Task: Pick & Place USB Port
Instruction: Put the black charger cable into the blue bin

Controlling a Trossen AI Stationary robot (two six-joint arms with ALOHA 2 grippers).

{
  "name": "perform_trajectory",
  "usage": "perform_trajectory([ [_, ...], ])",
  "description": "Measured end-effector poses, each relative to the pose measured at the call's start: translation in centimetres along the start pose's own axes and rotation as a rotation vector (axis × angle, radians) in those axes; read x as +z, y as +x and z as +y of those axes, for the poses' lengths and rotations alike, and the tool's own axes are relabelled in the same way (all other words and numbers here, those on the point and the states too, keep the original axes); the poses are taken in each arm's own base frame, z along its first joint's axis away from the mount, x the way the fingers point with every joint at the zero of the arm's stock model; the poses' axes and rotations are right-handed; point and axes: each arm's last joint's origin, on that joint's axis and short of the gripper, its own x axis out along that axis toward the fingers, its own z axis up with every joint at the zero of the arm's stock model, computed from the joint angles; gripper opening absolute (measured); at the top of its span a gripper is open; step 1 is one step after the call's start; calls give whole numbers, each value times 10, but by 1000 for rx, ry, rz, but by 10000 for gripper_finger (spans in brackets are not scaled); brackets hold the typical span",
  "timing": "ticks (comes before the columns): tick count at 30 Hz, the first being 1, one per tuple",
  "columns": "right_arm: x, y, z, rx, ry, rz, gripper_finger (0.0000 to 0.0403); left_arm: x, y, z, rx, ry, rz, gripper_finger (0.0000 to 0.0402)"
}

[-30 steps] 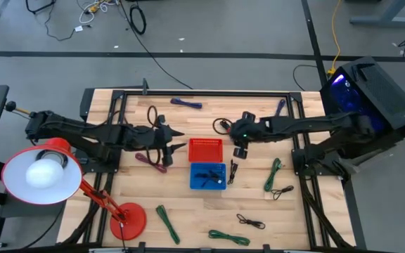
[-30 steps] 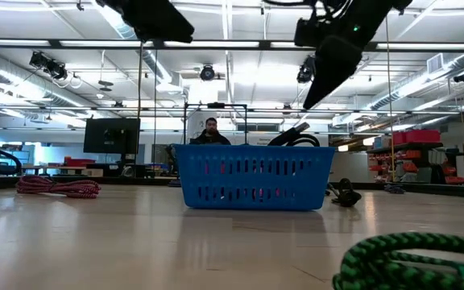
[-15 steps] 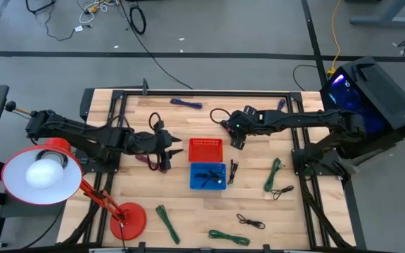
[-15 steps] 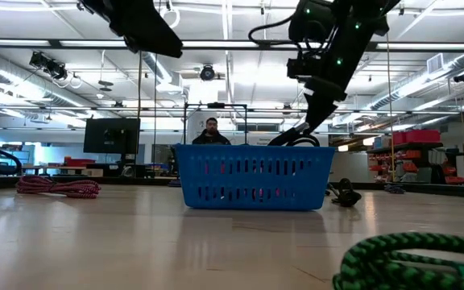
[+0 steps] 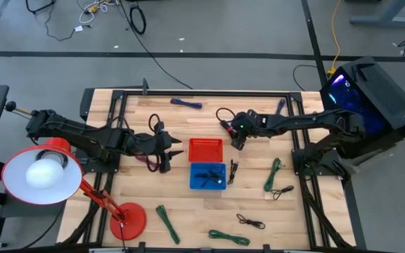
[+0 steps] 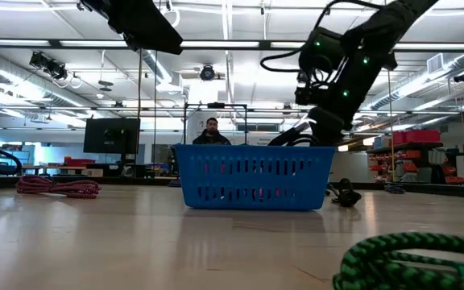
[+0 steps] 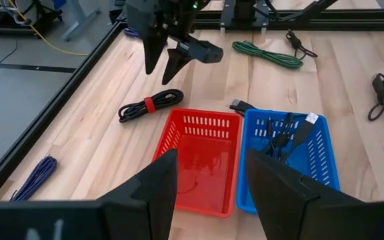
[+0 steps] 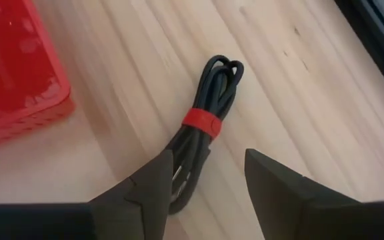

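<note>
- Two baskets side by side near the middle of the wooden tabletop (image 5: 188,211): red basket (image 5: 205,150) with nothing seen inside but its glossy floor, blue basket (image 5: 208,176) touching it, holding a loose tangle of thin black cables (image 7: 282,133) with a pale plug end against one wall.
- Left gripper (image 5: 176,150) hanging just beside the red basket, fingers apart, nothing between them; in its own wrist view, framing both baskets.
- Right gripper (image 5: 237,143) lowered beside the red basket's far corner, fingers part open over the black cable bundle (image 8: 202,143), not clamped on it.
- Black cable bundle lying flat on the tabletop just beside the red basket: folded into a long hank, bound at the middle by a red band (image 8: 201,122), looped end pointing away from the gripper.
- Seen in the right wrist view: red band up close, one finger (image 8: 145,193) at each side of the hank's near end.
- Hidden in the low view behind the blue basket (image 6: 252,177): the bundle itself; shown instead, a person (image 6: 210,130) seated far behind and a green cable (image 6: 409,259) up close.
- Scattered elsewhere in the high view: green, black, purple and maroon coiled cables, plus a red lamp (image 5: 44,176) at the tabletop's left corner.
</note>
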Motion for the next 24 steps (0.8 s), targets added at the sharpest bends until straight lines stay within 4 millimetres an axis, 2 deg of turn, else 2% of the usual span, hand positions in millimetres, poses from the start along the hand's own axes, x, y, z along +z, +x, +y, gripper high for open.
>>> perform_trajectory([
  [11, -21, 14, 0, 9, 78, -66, 190, 0, 0, 0, 0, 0, 0, 179],
  [24, -41, 30, 2, 7, 122, -46, 190, 0, 0, 0, 0, 1, 1, 179],
])
